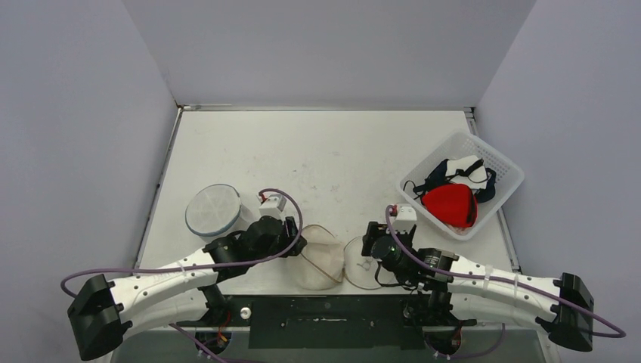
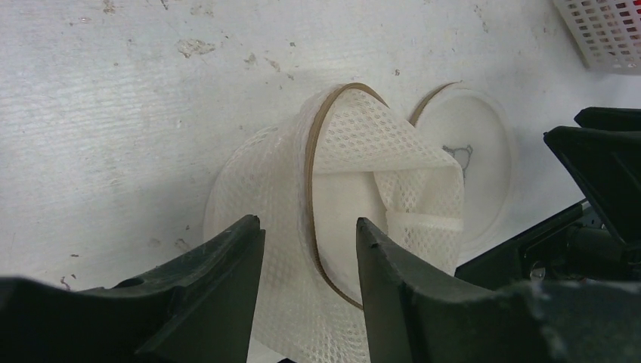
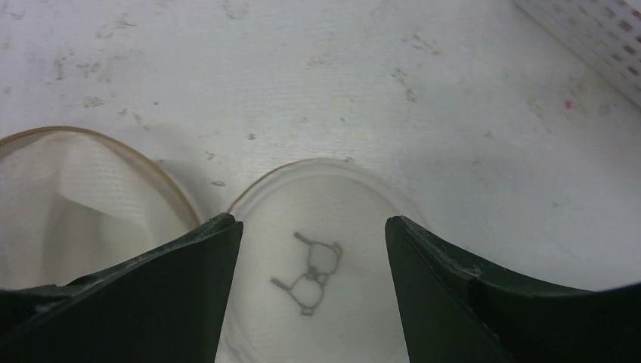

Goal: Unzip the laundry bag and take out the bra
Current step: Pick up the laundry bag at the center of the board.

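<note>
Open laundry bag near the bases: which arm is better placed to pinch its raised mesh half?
Left. The left gripper has its open jaws straddling the raised mesh half. The right gripper hovers over the flat half lying beside it, jaws open and empty.

place: robot lab | cues: plain partition walls, scuffed white table

lower centre: tan-rimmed white mesh laundry bag lying open on white table, round flap beside it | left gripper at bag's left edge | right gripper over flap | right: white plastic basket holding red padded garment, likely a bra | left: round blue-rimmed mesh case
</note>
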`<state>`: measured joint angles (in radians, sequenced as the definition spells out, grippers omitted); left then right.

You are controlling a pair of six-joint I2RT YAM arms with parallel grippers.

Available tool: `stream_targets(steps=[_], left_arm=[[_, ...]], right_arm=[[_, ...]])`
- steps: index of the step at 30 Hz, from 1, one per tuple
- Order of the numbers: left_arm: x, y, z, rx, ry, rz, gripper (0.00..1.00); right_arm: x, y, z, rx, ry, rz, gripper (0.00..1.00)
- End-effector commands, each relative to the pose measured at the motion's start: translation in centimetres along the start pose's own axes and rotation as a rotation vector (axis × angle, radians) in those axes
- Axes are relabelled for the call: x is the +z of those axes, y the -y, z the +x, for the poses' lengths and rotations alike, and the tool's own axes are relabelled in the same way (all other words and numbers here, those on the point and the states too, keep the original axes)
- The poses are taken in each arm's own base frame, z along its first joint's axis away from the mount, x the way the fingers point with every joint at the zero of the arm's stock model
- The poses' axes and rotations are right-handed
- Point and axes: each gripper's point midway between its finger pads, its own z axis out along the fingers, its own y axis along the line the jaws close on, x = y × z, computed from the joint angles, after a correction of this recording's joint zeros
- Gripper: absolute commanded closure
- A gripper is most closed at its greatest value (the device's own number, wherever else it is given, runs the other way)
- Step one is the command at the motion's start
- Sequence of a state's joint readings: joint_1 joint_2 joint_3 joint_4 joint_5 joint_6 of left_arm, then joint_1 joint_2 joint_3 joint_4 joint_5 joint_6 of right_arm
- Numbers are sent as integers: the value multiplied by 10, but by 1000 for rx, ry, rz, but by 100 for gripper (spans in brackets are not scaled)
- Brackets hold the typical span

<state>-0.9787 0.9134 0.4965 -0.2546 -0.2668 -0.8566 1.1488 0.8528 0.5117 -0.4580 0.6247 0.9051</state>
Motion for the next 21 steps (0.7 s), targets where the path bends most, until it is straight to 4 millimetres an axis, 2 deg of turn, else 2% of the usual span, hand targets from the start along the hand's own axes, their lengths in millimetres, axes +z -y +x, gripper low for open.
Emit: stream_targets(steps=[1,6,10,17,21], left_arm=[[5,15,-3,-3,0,58,57],[10,7,6,16,-24,30,79],[7,-12,7,5,5,-35,98],[-7,-42,6,-41,71,-110,100],[-10,-50,7,-48,84,-122,100]], right_arm=[[-3,36,1,160,79,115,29],[-2,47,8,215,81,157,28],[4,49,23,235,45,187,27],[12,56,41,272,26,200,28],[16,61,55,276,6,209,29]])
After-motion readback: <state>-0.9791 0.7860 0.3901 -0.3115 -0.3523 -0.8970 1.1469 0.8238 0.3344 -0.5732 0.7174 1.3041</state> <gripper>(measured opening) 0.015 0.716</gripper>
